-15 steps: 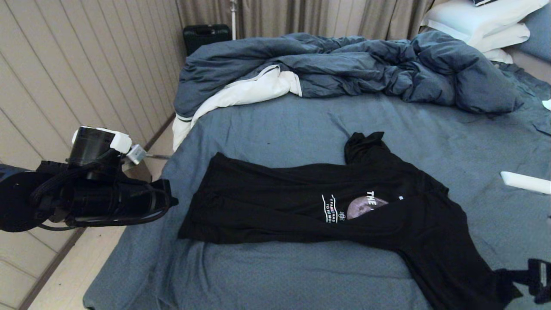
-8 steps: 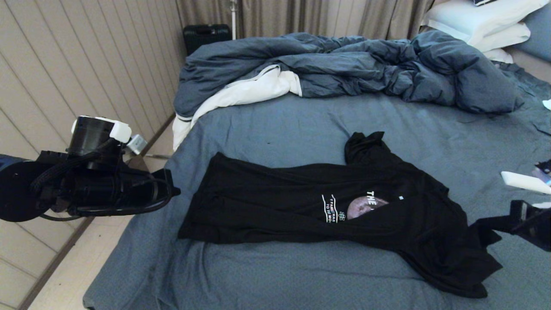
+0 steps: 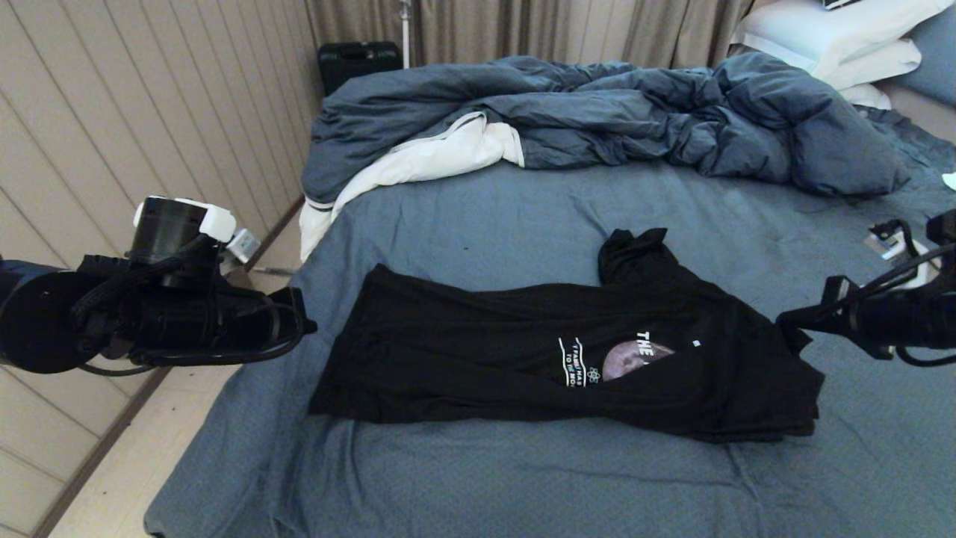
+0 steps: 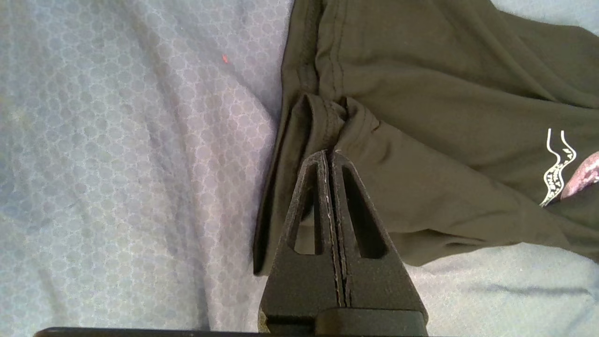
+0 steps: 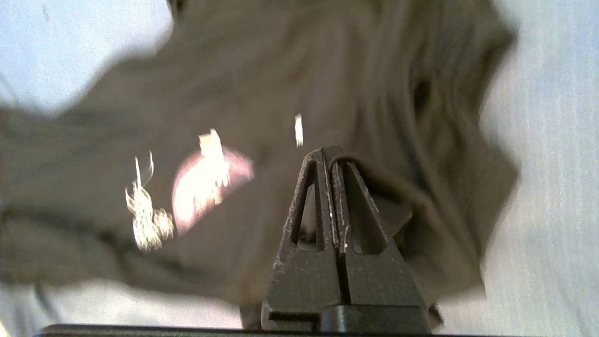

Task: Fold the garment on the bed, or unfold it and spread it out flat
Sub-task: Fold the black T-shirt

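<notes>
Where folds overlap, the garment (image 3: pixel 567 351) hides most of its print (image 3: pixel 624 359).

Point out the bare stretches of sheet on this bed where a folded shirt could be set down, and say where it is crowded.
Bare sheet on the bed lies between the duvet and the garment, and again along the near edge in front of the garment. Crowded: the far side under the bunched duvet and the pillows, and the right flank, where the right pincer holds the garment's edge.

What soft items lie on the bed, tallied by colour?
Black: 1, the T-shirt
Dark blue: 1, the duvet
White: 2, the pillows
Total: 4, on the bed
</notes>
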`<state>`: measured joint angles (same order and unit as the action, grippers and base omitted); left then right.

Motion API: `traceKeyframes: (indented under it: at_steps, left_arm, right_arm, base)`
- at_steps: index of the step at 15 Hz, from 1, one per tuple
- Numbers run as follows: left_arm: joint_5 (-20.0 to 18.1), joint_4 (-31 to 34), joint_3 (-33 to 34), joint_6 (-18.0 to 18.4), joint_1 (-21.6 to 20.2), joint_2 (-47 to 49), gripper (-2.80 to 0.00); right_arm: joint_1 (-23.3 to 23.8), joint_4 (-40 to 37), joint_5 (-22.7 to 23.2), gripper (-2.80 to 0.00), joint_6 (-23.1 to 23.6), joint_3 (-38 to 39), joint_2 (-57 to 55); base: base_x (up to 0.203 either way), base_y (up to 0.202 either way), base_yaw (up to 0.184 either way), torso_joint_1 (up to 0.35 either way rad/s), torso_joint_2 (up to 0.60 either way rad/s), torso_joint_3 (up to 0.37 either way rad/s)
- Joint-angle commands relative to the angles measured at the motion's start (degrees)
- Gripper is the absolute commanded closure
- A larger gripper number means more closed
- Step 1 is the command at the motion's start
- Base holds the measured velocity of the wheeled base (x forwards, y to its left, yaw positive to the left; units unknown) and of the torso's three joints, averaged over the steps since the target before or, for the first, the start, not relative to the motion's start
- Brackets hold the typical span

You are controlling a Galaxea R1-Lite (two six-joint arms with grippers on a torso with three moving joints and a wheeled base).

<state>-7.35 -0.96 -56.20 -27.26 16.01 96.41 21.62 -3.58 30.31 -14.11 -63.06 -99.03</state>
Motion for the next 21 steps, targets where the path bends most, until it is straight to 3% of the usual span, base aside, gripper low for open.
traceKeyframes:
  at_steps: [1,3,9,13,14,17,21]
  left_arm:
    - [0.1,-0.1,-0.3,-0.1,0.0,1.0,0.00]
    - [0.3,-0.1,-0.9,-0.1,0.0,1.7,0.00]
    - [0.4,-0.2,-2.6,0.0,-0.1,3.7,0.00]
    - [0.4,-0.2,-3.3,0.0,0.0,4.7,0.00]
    - [0.4,-0.1,-3.4,0.0,0.0,4.8,0.00]
    - [0.5,-0.1,-3.5,-0.1,0.0,4.8,0.00]
    - [0.4,0.1,-3.7,-0.1,0.0,4.7,0.00]
  right_arm:
    - [-1.2,0.0,-0.9,0.00,-0.7,-3.4,-3.9]
    - [-2.3,-0.1,-3.2,0.00,-1.2,-7.7,-7.6]
    - [-3.6,-0.4,-4.4,0.00,-3.1,-17.8,-15.7]
    - [-4.1,-0.7,-5.3,0.00,-3.3,-20.3,-18.7]
    - [-4.3,-1.0,-5.4,-2.80,-3.2,-20.3,-18.7]
    - [-4.7,-1.7,-8.2,-2.80,-3.0,-21.2,-18.8]
    - [-4.6,-1.7,-8.2,-2.80,-3.1,-21.6,-18.1]
  base:
    - [0.000,0.000,0.000,0.000,0.00,0.000]
    - [0.000,0.000,0.000,0.000,0.00,0.000]
    - [0.000,0.000,0.000,0.000,0.00,0.000]
    - [0.000,0.000,0.000,0.000,0.00,0.000]
    - [0.000,0.000,0.000,0.000,0.00,0.000]
    - [0.000,0.000,0.000,0.000,0.00,0.000]
    - [0.000,0.000,0.000,0.000,0.00,0.000]
